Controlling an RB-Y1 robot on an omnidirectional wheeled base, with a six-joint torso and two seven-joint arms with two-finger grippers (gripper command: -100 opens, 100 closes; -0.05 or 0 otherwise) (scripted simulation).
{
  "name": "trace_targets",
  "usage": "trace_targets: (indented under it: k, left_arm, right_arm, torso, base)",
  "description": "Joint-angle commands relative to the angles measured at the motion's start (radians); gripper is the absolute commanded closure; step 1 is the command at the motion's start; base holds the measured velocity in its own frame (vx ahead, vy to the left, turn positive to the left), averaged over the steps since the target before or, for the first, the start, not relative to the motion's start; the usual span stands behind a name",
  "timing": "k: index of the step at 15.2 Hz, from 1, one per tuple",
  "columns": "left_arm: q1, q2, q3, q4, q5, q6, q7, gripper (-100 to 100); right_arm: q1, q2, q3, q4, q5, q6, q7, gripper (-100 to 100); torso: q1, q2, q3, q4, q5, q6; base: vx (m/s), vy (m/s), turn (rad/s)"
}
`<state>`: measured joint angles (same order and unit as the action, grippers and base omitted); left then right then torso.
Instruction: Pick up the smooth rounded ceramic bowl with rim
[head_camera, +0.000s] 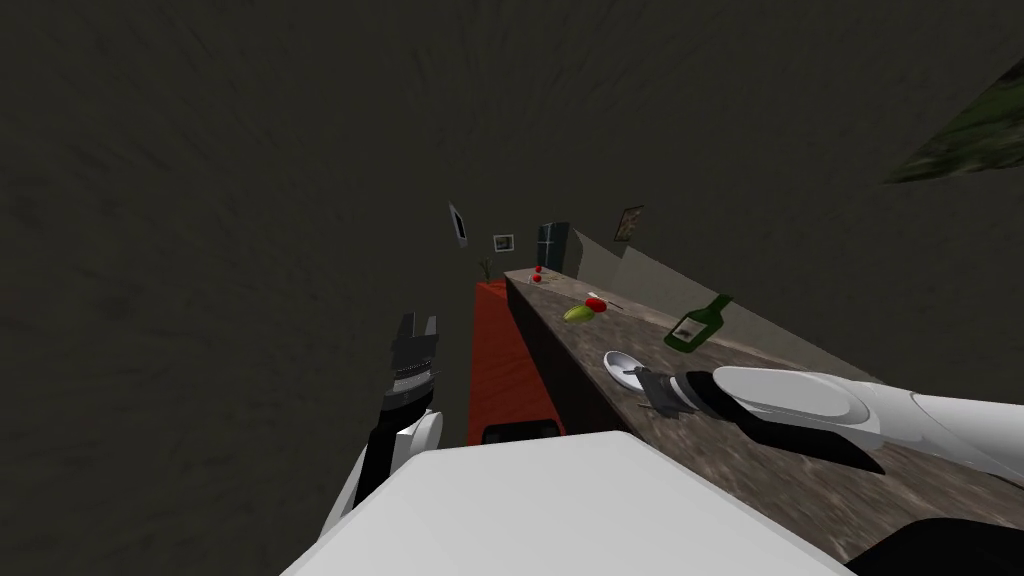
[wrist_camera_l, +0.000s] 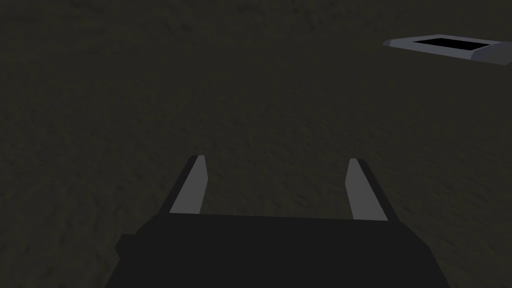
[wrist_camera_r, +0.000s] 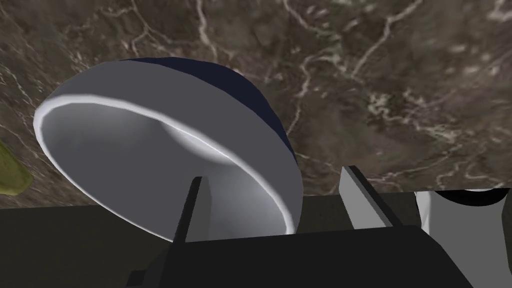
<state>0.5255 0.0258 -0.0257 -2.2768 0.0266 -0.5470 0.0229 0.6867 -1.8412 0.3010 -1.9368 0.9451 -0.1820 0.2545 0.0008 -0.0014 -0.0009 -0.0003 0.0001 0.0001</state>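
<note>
A white bowl (head_camera: 618, 362) with a rim and a dark blue outside sits on the brown marble counter (head_camera: 790, 465). My right gripper (head_camera: 641, 379) reaches it from the near side. In the right wrist view the bowl (wrist_camera_r: 150, 165) looms close, and the right gripper (wrist_camera_r: 272, 172) is open astride its wall. One finger (wrist_camera_r: 192, 210) is inside the bowl and the other (wrist_camera_r: 357, 200) is outside, a little clear of the rim. My left gripper (head_camera: 419, 321) hangs open over the dark floor, away from the counter, with nothing between its fingers (wrist_camera_l: 192, 187).
Farther along the counter are a green bottle (head_camera: 700, 324), a yellow-green fruit (head_camera: 577, 313) and small red things (head_camera: 596, 303). A red surface (head_camera: 500, 365) runs along the counter's left side. An olive object (wrist_camera_r: 11, 175) lies beside the bowl. A grey frame (wrist_camera_l: 450, 46) hangs on the wall.
</note>
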Motion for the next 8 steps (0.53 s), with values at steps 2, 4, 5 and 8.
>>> trace_targets:
  k: [2,4,5,8]
  left_arm:
    - [0.000,0.000,0.000,0.000,0.000,0.000,0.000,0]
    - [0.000,0.000,0.000,0.000,0.000,0.000,0.000,0]
    - [0.000,0.000,0.000,0.000,0.000,0.000,0.000,0]
    - [0.000,0.000,0.000,0.000,0.000,0.000,0.000,0]
  right_arm:
    - [0.000,0.000,0.000,0.000,0.000,0.000,0.000,100]
    - [0.000,0.000,0.000,0.000,0.000,-0.001,0.000,100]
    - [-0.014,-0.036,-0.013,-0.013,-0.007,-0.014,-0.020,100]
    - [-0.020,-0.046,-0.013,-0.020,-0.003,-0.013,-0.030,100]
  torso:
    - [0.000,0.001,0.000,0.000,0.000,0.000]
    - [-0.001,0.001,0.001,0.000,0.000,0.000]
    - [-0.001,0.001,0.001,0.000,0.000,0.000]
    - [-0.002,0.005,0.003,0.002,0.000,0.001]
  base:
    - [0.000,0.000,0.000]
    - [0.000,0.000,0.000]
    - [-0.024,-0.016,-0.160]
    - [-0.038,-0.023,-0.124]
